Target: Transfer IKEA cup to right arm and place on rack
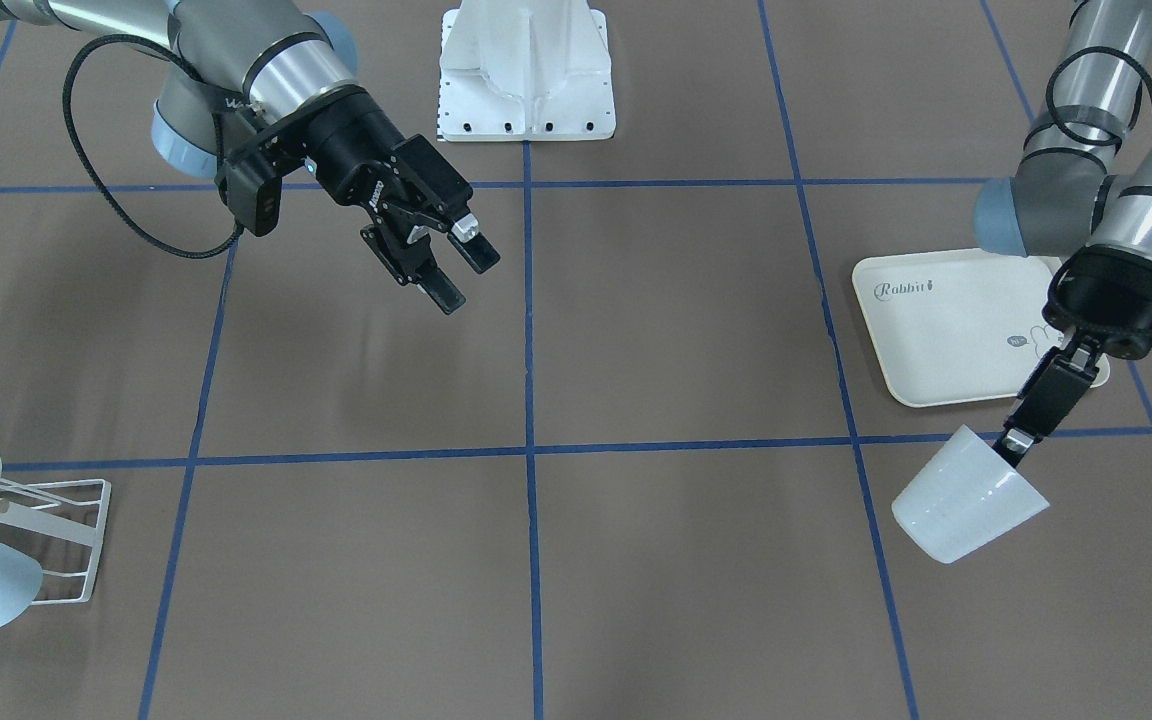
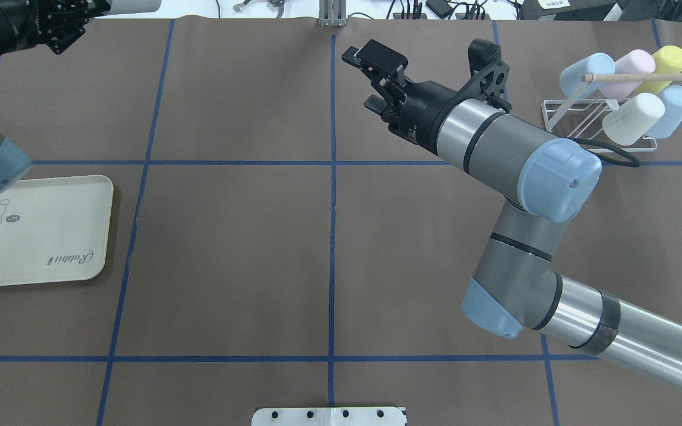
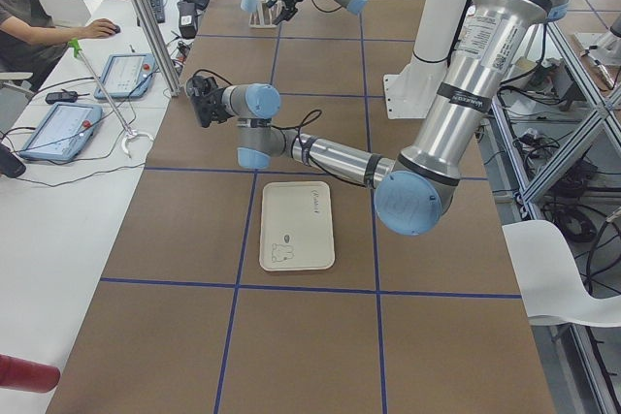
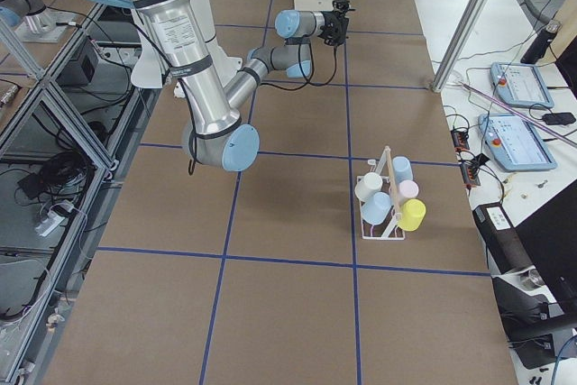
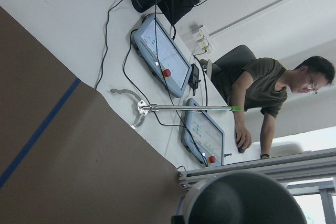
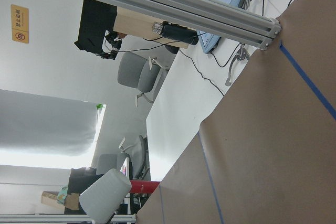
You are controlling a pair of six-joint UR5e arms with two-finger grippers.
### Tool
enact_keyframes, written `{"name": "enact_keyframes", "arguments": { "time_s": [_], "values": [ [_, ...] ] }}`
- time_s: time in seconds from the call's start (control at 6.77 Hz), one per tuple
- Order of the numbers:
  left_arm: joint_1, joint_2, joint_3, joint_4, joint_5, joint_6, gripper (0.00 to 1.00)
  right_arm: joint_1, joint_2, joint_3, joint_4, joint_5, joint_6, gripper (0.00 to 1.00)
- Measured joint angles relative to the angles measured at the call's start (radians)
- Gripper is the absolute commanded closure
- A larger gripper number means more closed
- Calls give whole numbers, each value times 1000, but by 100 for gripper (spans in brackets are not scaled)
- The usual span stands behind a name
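The IKEA cup [image 1: 971, 495] is white, tilted on its side and held above the table. My left gripper [image 1: 1011, 447] is shut on its rim, one finger inside the mouth. In the left wrist view the cup [image 5: 244, 200] fills the bottom edge as a dark round shape. The right arm [image 2: 495, 142] reaches over the table's middle, and its gripper [image 1: 469, 280] stands open and empty, well apart from the cup. The right wrist view catches the cup [image 6: 105, 195] far off. The rack [image 2: 601, 118], white wire with a wooden peg, holds several pastel cups at the far right corner.
A cream rabbit-print tray [image 1: 936, 330] lies on the table just behind the held cup. A white mount base [image 1: 526, 70] sits at the robot's side. A person sits at a side desk [image 3: 39, 16] with tablets and cables. Blue tape lines cross the brown table.
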Motion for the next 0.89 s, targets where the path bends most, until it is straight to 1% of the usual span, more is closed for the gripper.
{"name": "enact_keyframes", "arguments": {
  "time_s": [0.15,0.3,0.59,0.89],
  "values": [
    [57,-26,15,-83,69,-140,100,-6,2,-3,32,-5,24,0],
    [136,-61,21,-147,168,-274,100,-7,9,-5,44,-9,35,0],
    [276,-132,28,-231,350,-513,100,-11,35,-21,46,-19,44,0],
    [359,-184,40,-266,455,-640,100,-12,68,-57,42,-22,46,0]
  ]
}}
